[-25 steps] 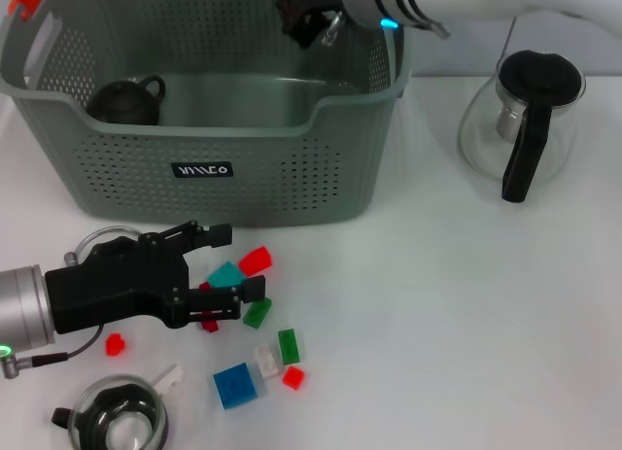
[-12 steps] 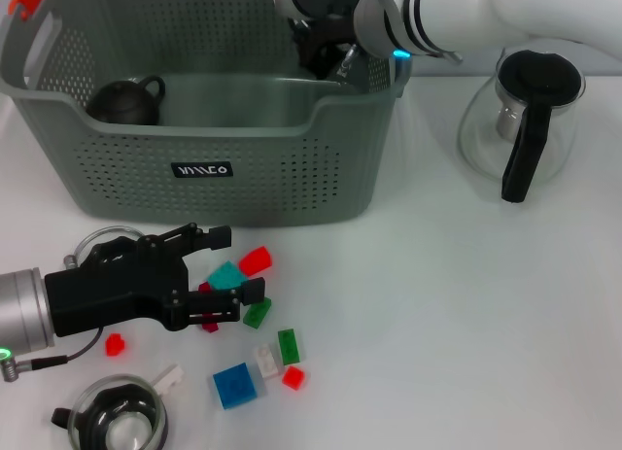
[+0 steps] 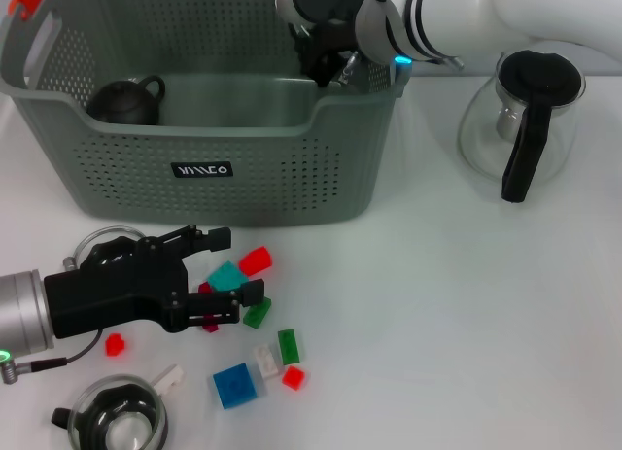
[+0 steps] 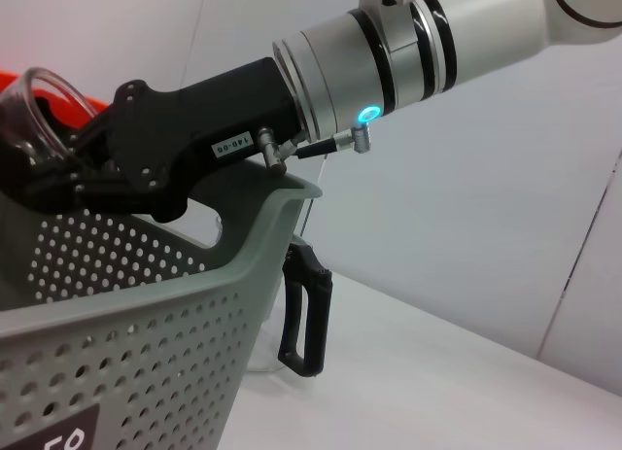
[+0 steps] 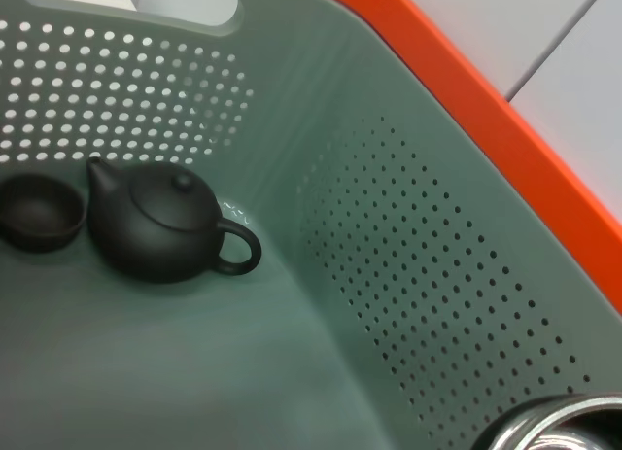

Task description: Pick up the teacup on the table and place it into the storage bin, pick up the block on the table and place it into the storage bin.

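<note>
The grey-green storage bin (image 3: pixel 292 173) stands at the back left. My right gripper (image 3: pixel 326 66) hangs over the bin's right rear corner, shut on a clear glass teacup (image 4: pixel 32 92); the cup's rim (image 5: pixel 549 426) also shows in the right wrist view. A black teapot (image 3: pixel 124 100) and a small dark cup (image 5: pixel 37 209) lie inside the bin. Loose blocks lie in front of the bin: teal (image 3: pixel 225 274), red (image 3: pixel 255 260), green (image 3: pixel 289 345), blue (image 3: pixel 235 384). My left gripper (image 3: pixel 228 267) is open low over the table, its fingers above the blocks.
A glass pot with a black handle (image 3: pixel 525 120) stands at the back right. A glass vessel with a black rim (image 3: pixel 121 426) sits at the front left edge. A clear glass ring (image 3: pixel 97 241) shows behind my left gripper.
My right gripper has come down and slightly forward toward the bin's rear right corner with the cup. The left arm and the blocks have stayed put.
</note>
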Tool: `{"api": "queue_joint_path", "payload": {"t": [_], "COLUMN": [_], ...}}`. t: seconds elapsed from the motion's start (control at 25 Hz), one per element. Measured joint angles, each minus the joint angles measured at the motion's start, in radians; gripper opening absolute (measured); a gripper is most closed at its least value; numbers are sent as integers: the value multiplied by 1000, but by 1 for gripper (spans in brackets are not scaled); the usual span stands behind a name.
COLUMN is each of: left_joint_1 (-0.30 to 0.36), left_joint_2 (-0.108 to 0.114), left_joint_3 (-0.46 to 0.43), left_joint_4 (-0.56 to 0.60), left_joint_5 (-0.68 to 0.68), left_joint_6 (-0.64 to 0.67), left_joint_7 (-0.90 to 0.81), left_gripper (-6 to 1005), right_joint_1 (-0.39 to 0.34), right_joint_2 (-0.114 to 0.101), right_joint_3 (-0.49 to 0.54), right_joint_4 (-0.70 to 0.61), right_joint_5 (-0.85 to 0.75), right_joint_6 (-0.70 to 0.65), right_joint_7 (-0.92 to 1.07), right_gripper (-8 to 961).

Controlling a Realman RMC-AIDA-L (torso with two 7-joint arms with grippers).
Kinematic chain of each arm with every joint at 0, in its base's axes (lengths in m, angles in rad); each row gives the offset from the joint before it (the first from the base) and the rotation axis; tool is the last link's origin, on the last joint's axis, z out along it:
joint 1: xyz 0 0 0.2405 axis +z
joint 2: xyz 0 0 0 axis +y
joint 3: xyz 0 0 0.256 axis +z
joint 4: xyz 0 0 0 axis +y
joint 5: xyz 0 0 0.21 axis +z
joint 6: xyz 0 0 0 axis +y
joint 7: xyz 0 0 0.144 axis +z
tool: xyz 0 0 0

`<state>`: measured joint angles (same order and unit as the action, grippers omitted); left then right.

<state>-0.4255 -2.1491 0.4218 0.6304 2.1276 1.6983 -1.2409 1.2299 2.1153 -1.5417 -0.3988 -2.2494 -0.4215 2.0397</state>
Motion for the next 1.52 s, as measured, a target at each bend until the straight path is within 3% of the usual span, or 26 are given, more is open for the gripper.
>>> {"api": "queue_joint_path", "payload": {"t": [0.24,0.68,0.92,1.08,1.2,1.32,1.44,1.52], "left_joint_1": [2,8,15,18,18,20,21,21], "left_joint_2": [0,-2,-4,-5,-5,-3,2,3], "left_joint_3": [0,0,0,0,0,0,0,0], "left_joint_4": [0,-2,-1,1,5,7,12,17], "left_joint_5": [0,5,6,6,6,5,5,7], "left_joint_6": [1,7,7,10,18,21,29,36], "left_joint_7": [0,0,0,0,0,0,-4,-4], "left_gripper": [951,951,950,950,950,950,950,950], "right_joint_1": [-2,-3,-3,-8,-51,-133,-223,-290], "right_joint_2": [-4,-6,-6,-9,-12,-14,-14,-13], "right_joint_3": [0,0,0,8,11,20,41,42], "right_joint_4": [-2,-9,-12,-33,-130,-314,-520,-649], "right_joint_5": [-2,-9,-9,-6,-3,-3,9,50], "right_joint_6": [-27,-55,-65,-80,-111,-171,-248,-300], "right_joint_7": [17,35,35,36,44,69,82,81], "right_gripper": [60,185,395,461,511,560,760,791]}}
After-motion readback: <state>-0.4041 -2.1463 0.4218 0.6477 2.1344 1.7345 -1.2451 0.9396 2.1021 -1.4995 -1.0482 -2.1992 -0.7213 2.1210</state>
